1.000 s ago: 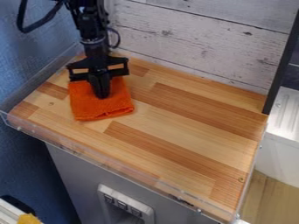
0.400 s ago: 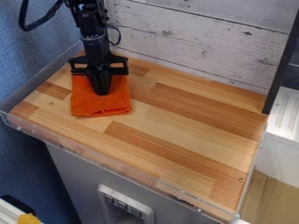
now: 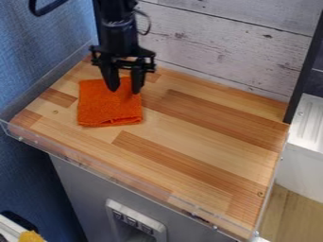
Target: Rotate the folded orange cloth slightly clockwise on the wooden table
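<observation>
Black gripper [image 3: 125, 90], 2 jaws spread, at the orange cloth's [image 3: 108, 106] far edge.

Tabletop: wood [image 3: 208, 142], flat; light and reddish-brown strips side by side, grain running from 10 toward 4 o'clock.
Lying on it: one orange cloth [image 3: 110, 106], at 10 to 11 o'clock of centre; folded, roughly square, flat, fold lines along its 6 o'clock edge.
Edging: clear guard [image 3: 95, 165], along the near side, from 9 round to 5 o'clock.
Round fitting: small, brass-toned [image 3: 260, 194], at 4 o'clock, near the edge.
</observation>
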Action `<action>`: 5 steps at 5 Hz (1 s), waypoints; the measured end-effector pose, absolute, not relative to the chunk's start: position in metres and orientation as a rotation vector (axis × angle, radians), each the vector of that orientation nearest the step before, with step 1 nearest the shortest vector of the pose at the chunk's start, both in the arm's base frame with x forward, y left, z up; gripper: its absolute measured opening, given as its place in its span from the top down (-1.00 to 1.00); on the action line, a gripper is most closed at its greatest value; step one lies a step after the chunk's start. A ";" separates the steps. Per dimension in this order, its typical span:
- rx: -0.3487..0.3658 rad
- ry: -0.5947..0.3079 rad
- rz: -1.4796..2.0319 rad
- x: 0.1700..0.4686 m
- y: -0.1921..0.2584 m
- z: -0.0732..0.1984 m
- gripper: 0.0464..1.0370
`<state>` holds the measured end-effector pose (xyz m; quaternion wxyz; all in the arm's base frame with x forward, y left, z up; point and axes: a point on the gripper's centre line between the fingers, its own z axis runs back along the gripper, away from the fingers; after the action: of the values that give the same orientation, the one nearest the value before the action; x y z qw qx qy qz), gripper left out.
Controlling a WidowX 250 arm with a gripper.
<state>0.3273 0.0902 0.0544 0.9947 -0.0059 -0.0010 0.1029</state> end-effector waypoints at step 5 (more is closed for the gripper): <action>0.016 -0.003 -0.009 0.294 -0.026 0.093 -0.92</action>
<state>0.2944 -0.0263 0.0929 1.0000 0.0082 -0.0016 -0.0046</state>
